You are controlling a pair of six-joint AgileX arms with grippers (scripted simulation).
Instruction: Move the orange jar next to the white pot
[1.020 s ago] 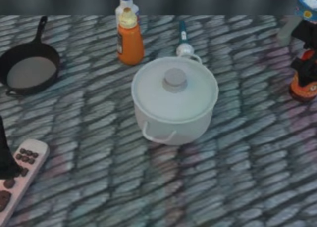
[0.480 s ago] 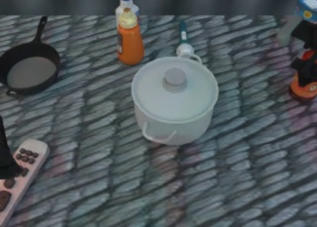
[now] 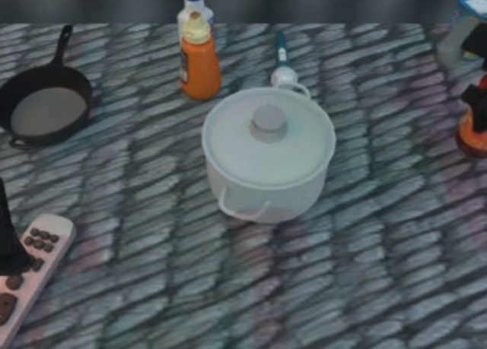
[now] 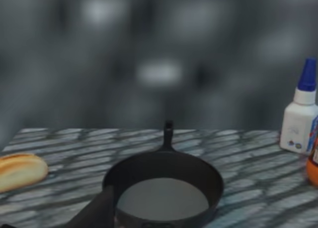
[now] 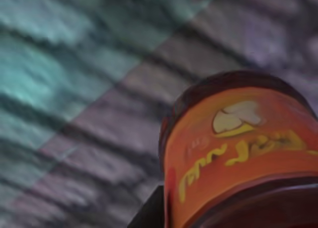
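Note:
The orange jar (image 3: 472, 134) sits at the far right edge of the top view, well apart from the large white pot (image 3: 268, 155) with its grey knob in the middle of the table. My right gripper (image 3: 475, 113) comes down on the jar from above and is shut on it. In the right wrist view the jar (image 5: 238, 138) fills the lower right, with a dark finger (image 5: 149, 213) pressed against its side and the table farther below. My left gripper (image 3: 9, 246) is parked at the left edge.
A black frying pan (image 3: 46, 106) lies at the back left. An orange squeeze bottle (image 3: 199, 60) and a white glue bottle (image 3: 193, 7) stand behind the pot, beside a teal-handled tool (image 3: 282, 64). A white button strip (image 3: 30, 269) lies front left. A bread roll (image 4: 20, 171) lies beside the pan.
The right gripper and the orange jar have shifted slightly toward the right edge and upward in the top view. The pot and the left arm have not moved.

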